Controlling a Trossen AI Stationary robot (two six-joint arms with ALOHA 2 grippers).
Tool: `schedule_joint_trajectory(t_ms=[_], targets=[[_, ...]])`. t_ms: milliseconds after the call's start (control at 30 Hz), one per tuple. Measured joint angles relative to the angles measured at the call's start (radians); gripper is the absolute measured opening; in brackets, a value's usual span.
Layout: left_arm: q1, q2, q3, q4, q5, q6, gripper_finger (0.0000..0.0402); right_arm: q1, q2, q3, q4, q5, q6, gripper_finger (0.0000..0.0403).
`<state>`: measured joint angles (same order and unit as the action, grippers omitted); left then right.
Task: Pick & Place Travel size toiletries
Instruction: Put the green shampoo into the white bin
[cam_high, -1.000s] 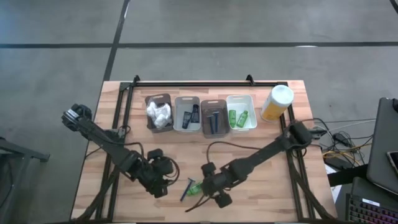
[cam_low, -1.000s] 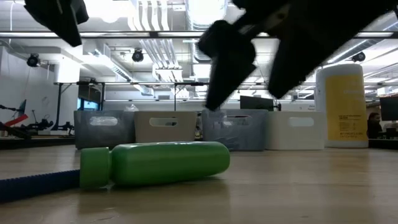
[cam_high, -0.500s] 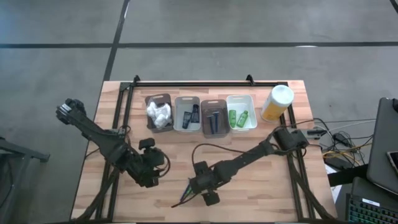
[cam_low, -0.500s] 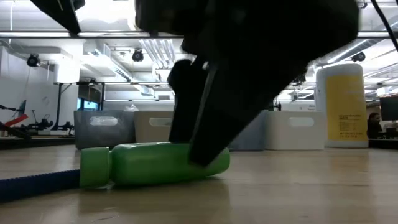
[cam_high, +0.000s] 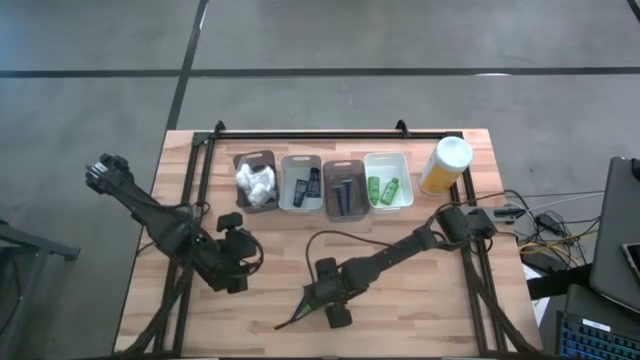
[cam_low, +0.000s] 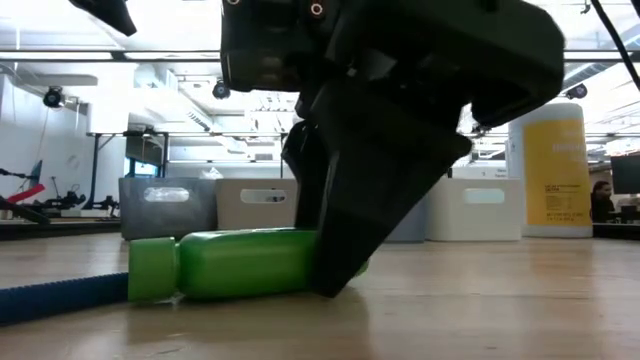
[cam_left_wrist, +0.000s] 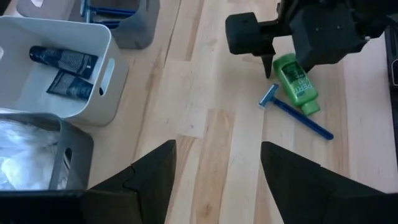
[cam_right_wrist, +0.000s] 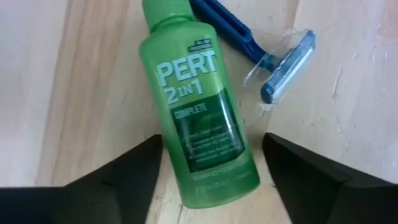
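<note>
The right gripper (cam_right_wrist: 208, 180) straddles the lying bright green plastic mini bottle (cam_right_wrist: 199, 112) — fingers apart, not yet clamped — for a sideways grasp; left gripper (cam_left_wrist: 214, 180) waits open.

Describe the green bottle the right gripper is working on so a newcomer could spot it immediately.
Start at the row of four bins along the table's far side, then come to the near edge, where the right gripper stands around a green bottle lying on its side. A blue razor lies right beside it; unlike the green bottles in the white bin, this one lies loose on the wood.
</note>
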<state>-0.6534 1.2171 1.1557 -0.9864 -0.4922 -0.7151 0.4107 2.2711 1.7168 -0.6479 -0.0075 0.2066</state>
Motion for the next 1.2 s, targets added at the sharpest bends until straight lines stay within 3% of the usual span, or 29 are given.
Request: schedule_joint_trajectory(t_ms=[200,300,467,600,800,867,1033,1200], targets=[[0.0,-0.008,0.0,0.0,-0.012,0.006,0.0239,0.002,0.0,0.043,-0.038,-0.005,0.03,0.0182],[0.001,-0.009,0.0,0.0,-0.026,0.016,0.0239,0.002,-0.002,0.098,-0.155,-0.005,0.103,0.0142],[0.004,-0.014,-0.001,0.0,-0.086,0.044,0.0239,0.021,-0.022,0.214,-0.388,0.013,0.25,0.0139],[0.029,-0.022,-0.001,0.001,-0.112,0.07,0.0239,0.07,-0.097,0.264,-0.564,0.125,0.588,0.0142],[0.098,-0.039,-0.001,0.003,-0.12,0.142,0.0239,0.148,-0.269,0.238,-0.91,0.386,1.453,0.0154],[0.129,-0.047,-0.001,0.014,-0.123,0.168,0.0239,0.152,-0.338,0.18,-0.925,0.415,1.636,0.015],[0.198,-0.065,-0.001,0.029,-0.118,0.216,0.0239,0.039,-0.524,-0.032,-0.909,0.442,1.723,0.0148],[0.247,-0.072,-0.001,0.028,-0.071,0.225,0.0239,-0.202,-0.716,-0.261,-0.749,0.418,1.51,0.0148]])
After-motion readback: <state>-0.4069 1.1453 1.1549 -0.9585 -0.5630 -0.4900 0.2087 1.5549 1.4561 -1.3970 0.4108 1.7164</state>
